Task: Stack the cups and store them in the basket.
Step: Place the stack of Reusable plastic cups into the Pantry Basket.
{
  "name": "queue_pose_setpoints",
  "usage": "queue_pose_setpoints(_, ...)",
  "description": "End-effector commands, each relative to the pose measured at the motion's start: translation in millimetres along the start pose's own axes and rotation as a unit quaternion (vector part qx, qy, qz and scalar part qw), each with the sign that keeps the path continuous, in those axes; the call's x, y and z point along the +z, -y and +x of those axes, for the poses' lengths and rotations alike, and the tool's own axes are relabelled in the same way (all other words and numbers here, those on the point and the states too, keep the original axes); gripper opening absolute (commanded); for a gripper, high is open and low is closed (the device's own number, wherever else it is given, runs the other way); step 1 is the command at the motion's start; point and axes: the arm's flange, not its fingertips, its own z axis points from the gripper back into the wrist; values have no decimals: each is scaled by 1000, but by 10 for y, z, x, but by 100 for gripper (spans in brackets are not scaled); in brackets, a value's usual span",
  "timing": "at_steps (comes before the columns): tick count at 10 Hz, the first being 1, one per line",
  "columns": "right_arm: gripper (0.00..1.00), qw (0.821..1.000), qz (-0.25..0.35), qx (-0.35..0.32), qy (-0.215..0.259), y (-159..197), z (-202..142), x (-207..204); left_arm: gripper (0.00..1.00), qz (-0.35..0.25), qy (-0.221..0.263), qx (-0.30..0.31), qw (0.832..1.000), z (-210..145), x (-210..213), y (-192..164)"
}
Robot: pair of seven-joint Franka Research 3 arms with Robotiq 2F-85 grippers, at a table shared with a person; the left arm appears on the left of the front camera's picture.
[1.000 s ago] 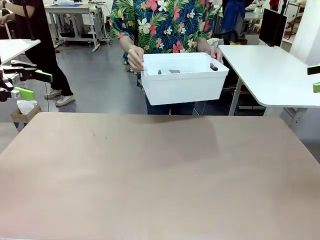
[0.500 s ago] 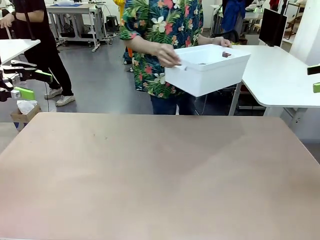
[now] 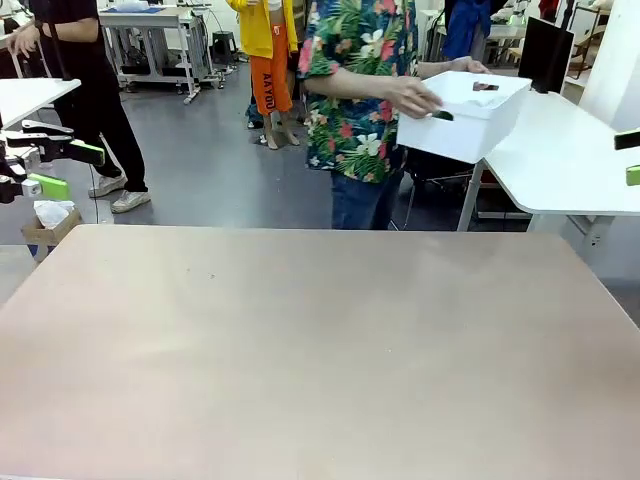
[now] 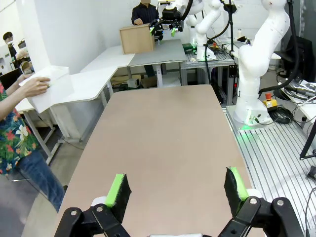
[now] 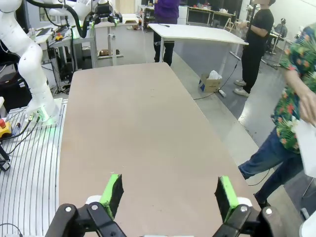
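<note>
White basket [image 3: 470,115] (held in the person's 2 hands) has swung away to a side table, leaving the tabletop [image 3: 320,340] bare; both jaws gape empty, task apparently finished

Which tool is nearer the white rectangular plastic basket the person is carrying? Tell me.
Right. The right tool sits at the picture's right edge, just right of the white rectangular plastic basket; the left tool is far across at the left edge.
</note>
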Motion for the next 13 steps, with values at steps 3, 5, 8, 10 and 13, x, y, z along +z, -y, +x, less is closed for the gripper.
queue_pose_setpoints(3,100,1000,-1,4,10,-2,27,3,100,1,3,3,1000,31,-3,6)
queue_pose_setpoints(5,100,1000,-1,4,10,-2,27,3,100,1,3,3,1000,31,-3,6)
queue_pose_setpoints(8,100,1000,-1,4,10,-2,27,3,100,1,3,3,1000,31,-3,6)
queue_pose_setpoints(10,100,1000,-1,4,10,-2,27,3,100,1,3,3,1000,31,-3,6)
queue_pose_setpoints(13,100,1000,-1,4,10,-2,27,3,100,1,3,3,1000,31,-3,6)
